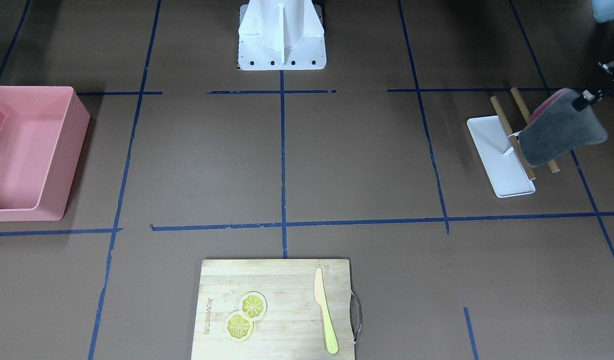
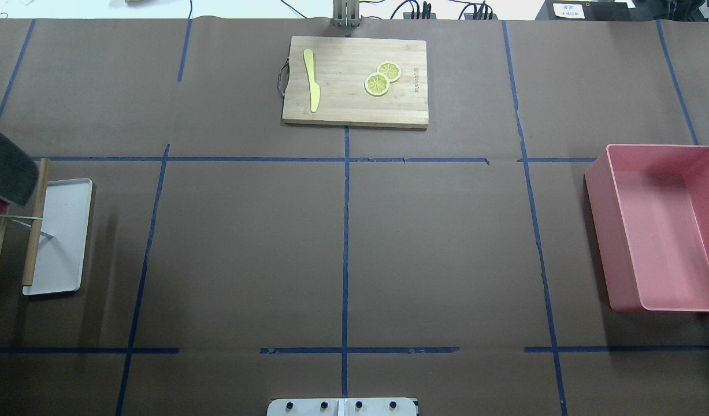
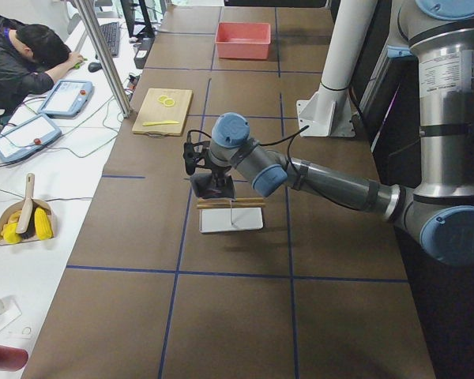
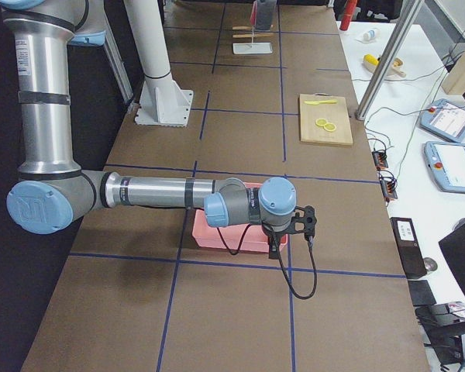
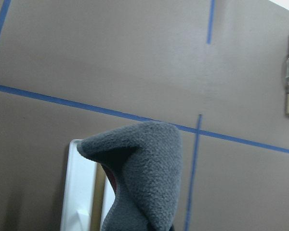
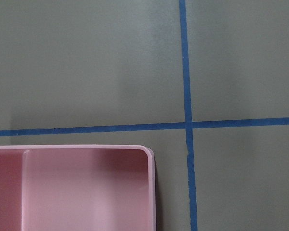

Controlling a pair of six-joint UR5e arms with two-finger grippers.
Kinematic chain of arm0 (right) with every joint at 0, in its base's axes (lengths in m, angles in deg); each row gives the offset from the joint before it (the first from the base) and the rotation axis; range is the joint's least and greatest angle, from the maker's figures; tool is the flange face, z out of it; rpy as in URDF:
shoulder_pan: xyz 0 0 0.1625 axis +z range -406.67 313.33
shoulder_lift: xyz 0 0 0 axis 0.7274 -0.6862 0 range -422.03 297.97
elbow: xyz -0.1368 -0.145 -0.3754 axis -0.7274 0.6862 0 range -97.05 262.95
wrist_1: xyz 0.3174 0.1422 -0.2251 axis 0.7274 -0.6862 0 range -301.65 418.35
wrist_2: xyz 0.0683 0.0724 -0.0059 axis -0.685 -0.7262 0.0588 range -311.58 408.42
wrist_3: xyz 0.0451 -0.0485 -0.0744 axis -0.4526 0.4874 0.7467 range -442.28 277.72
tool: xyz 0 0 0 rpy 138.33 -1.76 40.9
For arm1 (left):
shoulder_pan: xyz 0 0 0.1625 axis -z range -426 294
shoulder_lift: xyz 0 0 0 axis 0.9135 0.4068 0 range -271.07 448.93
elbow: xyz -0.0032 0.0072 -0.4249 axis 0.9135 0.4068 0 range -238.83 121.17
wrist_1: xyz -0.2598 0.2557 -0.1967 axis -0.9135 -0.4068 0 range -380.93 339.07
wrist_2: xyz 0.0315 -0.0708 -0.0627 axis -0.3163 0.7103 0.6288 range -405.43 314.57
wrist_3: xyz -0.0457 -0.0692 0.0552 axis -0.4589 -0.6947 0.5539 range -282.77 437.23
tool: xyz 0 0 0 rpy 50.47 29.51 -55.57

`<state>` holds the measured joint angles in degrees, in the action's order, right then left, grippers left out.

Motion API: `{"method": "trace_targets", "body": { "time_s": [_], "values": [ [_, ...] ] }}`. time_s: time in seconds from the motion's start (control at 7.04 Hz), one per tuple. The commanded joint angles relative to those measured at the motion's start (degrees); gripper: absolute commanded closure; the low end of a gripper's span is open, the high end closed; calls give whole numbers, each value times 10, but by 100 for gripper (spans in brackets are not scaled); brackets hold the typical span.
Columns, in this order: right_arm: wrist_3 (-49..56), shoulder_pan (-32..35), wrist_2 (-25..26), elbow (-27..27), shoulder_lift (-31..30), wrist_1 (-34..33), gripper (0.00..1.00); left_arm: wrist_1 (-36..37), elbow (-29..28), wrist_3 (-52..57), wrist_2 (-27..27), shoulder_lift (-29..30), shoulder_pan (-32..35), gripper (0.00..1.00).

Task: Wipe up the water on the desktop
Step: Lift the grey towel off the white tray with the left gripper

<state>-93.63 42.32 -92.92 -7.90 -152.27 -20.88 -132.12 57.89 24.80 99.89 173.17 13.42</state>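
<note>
The desktop (image 1: 362, 160) is a wide brown surface with a grid of blue tape lines, and no water shows on it in any view. My left gripper (image 1: 589, 97) is at the right edge of the front view. It is shut on a grey cloth (image 1: 562, 127) with a pink underside. The cloth hangs above a small white tray (image 1: 502, 165) and its wooden rods (image 1: 502, 112). The cloth also shows in the overhead view (image 2: 4, 170) and in the left wrist view (image 5: 149, 163). My right arm's wrist (image 4: 275, 205) hovers over the near corner of a pink bin (image 4: 232, 236). I cannot tell whether its gripper is open or shut.
The pink bin (image 2: 654, 231) stands at the table's right end. A bamboo cutting board (image 2: 354, 81) with lemon slices (image 2: 382, 78) and a yellow knife (image 2: 312, 78) lies at the far middle. The robot base (image 1: 281, 35) is at the near edge. A person sits beside the table (image 3: 24, 55).
</note>
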Motion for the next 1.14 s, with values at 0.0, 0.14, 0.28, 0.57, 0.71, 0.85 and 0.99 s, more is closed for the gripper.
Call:
{"method": "trace_targets", "body": {
  "time_s": [0.0, 0.14, 0.28, 0.57, 0.71, 0.85, 0.99],
  "values": [
    [-4, -7, -6, -4, 1, 48, 0, 238, 85, -6, 5, 108, 2, 95],
    [-4, -16, -10, -14, 1, 68, 0, 260, 83, -13, 8, 125, 0, 95],
    [-4, -28, -11, -33, 1, 73, 0, 254, 83, -74, 8, 138, -18, 95],
    [-80, -65, 7, -61, 2, 112, 0, 172, 76, -219, -29, 183, -130, 94],
    [-94, -74, 34, -62, 0, 159, 0, 121, 76, -286, -130, 202, -214, 94],
    [-94, -78, 40, -62, -3, 180, 0, 110, 76, -334, -248, 230, -307, 94],
    [-94, -80, 39, -62, -4, 184, 0, 110, 80, -349, -342, 251, -376, 94]
  ]
}}
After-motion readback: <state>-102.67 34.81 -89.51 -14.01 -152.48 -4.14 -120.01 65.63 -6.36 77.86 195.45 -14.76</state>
